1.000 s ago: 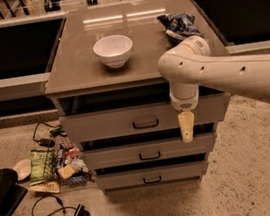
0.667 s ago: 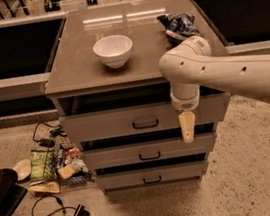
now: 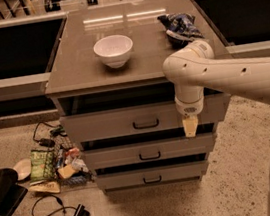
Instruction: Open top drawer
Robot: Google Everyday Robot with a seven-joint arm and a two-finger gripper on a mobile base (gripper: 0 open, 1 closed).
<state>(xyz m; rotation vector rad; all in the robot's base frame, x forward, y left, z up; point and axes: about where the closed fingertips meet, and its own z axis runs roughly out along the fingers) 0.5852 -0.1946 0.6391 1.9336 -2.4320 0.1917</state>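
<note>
The top drawer (image 3: pixel 107 124) is the tallest, widest grey front under the cabinet top, with a small dark handle (image 3: pixel 146 124) at its centre. It stands pulled out a little, with a dark gap behind it under the top. My gripper (image 3: pixel 191 126) hangs fingers-down from the white arm (image 3: pixel 190 71) in front of the drawer's right part, right of the handle and apart from it. Two shorter drawers (image 3: pixel 149 153) sit below.
A white bowl (image 3: pixel 114 50) and a crumpled blue bag (image 3: pixel 179 26) sit on the cabinet top (image 3: pixel 77 63). Snack packs, a white dish and cables (image 3: pixel 47 166) litter the floor at the left. A dark chair base (image 3: pixel 8 210) is at the lower left.
</note>
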